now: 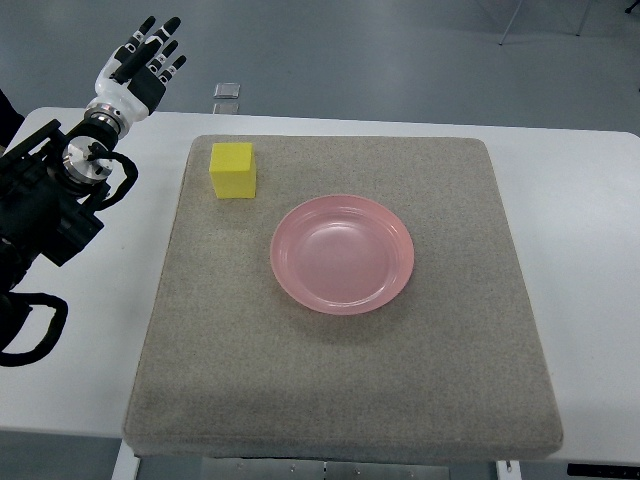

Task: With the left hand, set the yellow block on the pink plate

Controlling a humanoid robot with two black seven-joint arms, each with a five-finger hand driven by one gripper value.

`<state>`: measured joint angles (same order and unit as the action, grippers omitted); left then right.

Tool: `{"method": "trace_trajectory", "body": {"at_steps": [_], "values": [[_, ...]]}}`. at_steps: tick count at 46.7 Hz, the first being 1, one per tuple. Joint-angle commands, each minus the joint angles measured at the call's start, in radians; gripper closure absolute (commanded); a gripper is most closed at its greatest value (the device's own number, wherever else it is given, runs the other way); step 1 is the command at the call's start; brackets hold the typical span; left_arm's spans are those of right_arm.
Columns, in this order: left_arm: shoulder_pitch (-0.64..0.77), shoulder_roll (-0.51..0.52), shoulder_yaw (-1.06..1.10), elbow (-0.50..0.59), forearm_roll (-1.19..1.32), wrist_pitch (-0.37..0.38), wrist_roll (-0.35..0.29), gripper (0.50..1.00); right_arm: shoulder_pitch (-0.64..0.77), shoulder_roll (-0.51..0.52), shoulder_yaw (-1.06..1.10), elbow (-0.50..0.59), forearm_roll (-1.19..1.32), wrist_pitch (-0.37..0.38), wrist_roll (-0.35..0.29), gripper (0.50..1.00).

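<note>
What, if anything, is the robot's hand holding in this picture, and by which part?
Nothing is held. The left hand is open, fingers spread, off the far left corner of the mat; the yellow block sits untouched beside the pink plate.

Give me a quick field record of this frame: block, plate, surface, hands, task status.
block: yellow block, on grey mat, far-left corner area
plate: pink plate, empty, mid-mat, apart from block
surface: mat on white table
left hand: fingers spread, holding nothing, beyond the table's far-left edge, clear of block
right hand: not in view
task status: block not yet grasped or placed
</note>
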<state>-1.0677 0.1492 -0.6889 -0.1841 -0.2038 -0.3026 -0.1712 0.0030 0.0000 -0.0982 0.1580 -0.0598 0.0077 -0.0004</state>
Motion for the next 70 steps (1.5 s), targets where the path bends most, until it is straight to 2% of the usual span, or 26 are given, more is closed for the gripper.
{"method": "trace_trajectory", "body": {"at_steps": [1,70], "values": [[0.000,-0.002,0.000,0.000,-0.002,0.000,-0.001,0.508,0.000,0.000,0.000,0.000,0.000,0.000,0.000,0.576],[0.028,0.001,0.006,0.000,0.000,0.007,-0.001,0.508,0.000,0.000,0.000,0.000,0.000,0.000,0.000,0.576]]}}
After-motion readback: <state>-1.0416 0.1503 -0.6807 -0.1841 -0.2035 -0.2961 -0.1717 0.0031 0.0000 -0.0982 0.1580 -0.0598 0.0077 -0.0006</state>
